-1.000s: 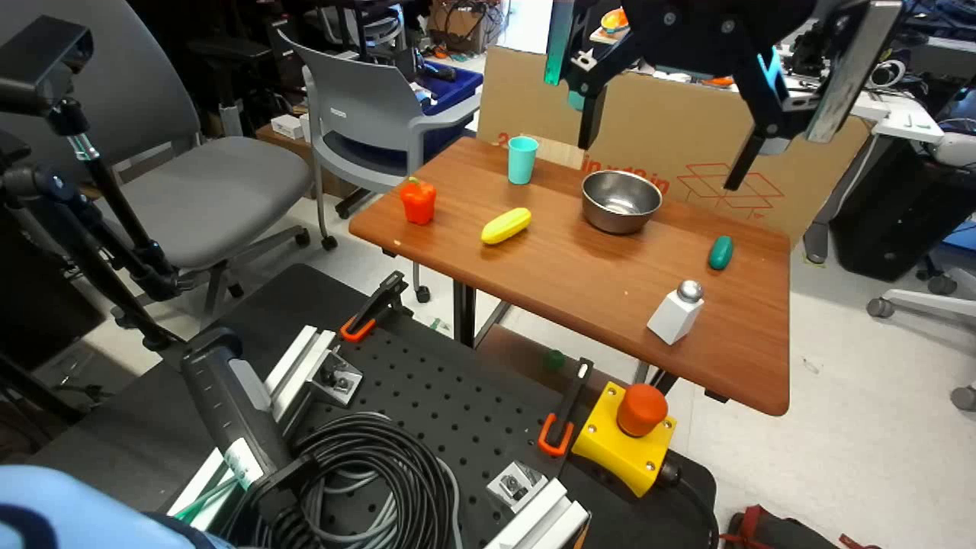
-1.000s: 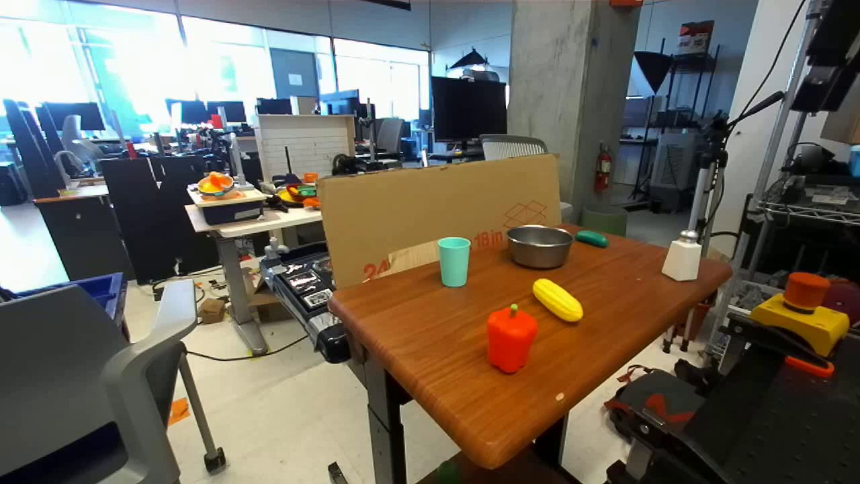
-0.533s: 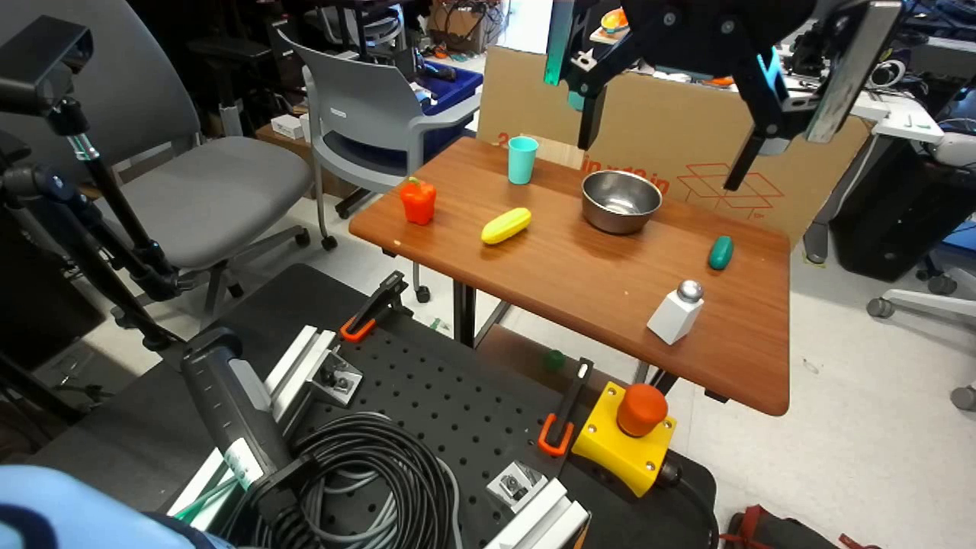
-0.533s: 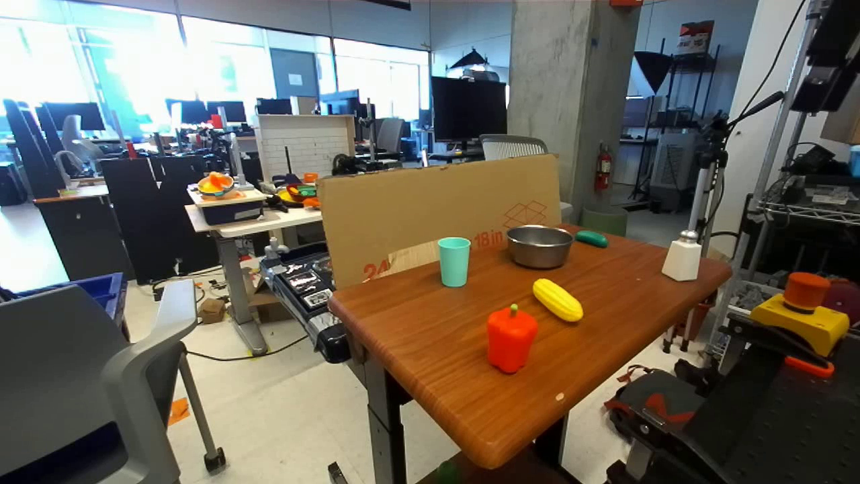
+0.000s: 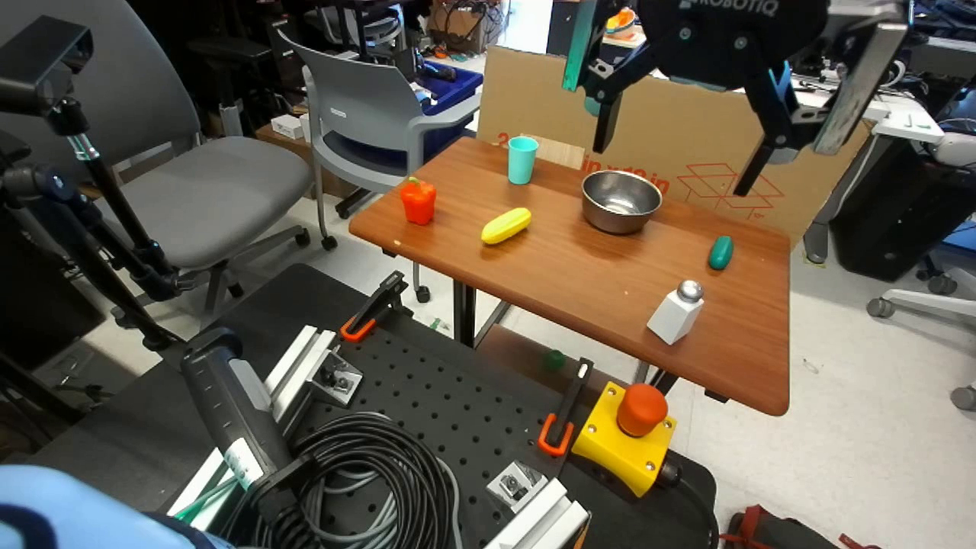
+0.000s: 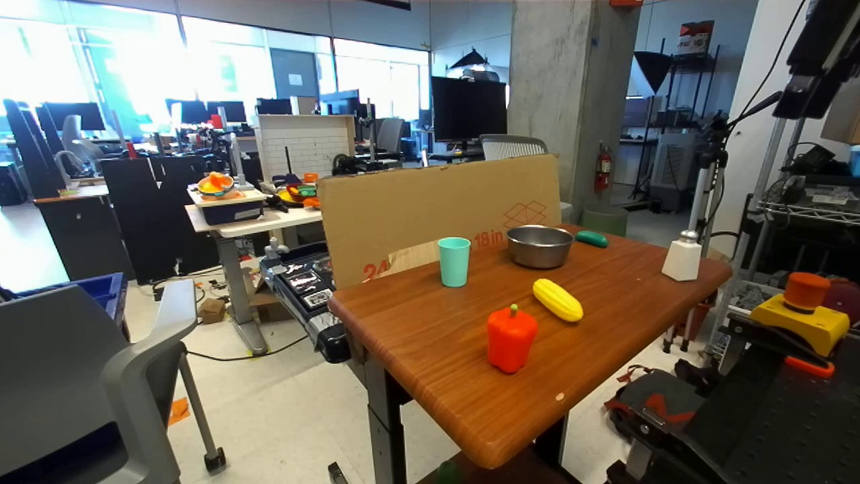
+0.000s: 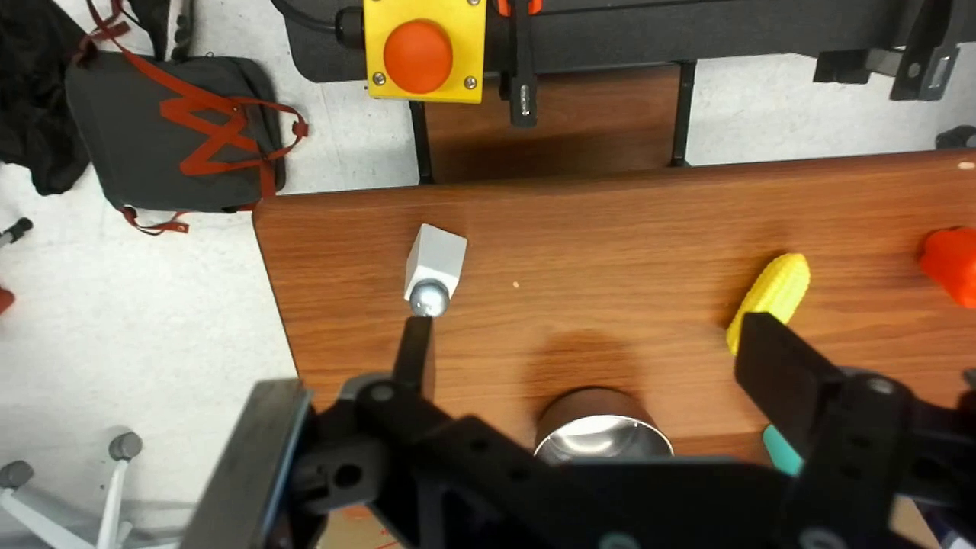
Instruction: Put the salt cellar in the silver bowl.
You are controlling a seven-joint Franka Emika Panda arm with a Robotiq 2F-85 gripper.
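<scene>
Over on the wooden counter [image 5: 572, 267], a red pepper [image 5: 418, 202], a yellow corn cob [image 5: 506, 226], a teal cup [image 5: 521, 161] and a small green object [image 5: 720, 252] sit apart; a cardboard sheet [image 6: 437, 205] stands along one long edge.

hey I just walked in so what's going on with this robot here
The job is to put the salt cellar in the silver bowl, but nothing is being handled at this moment. The robot's gripper is open, raised higher than the wooden table and touching nothing on it. The salt cellar stands upright, apart from the bowl, which has nothing visible inside. A teal cup, yellow corn cob, red pepper and green object are also on the table.
</scene>
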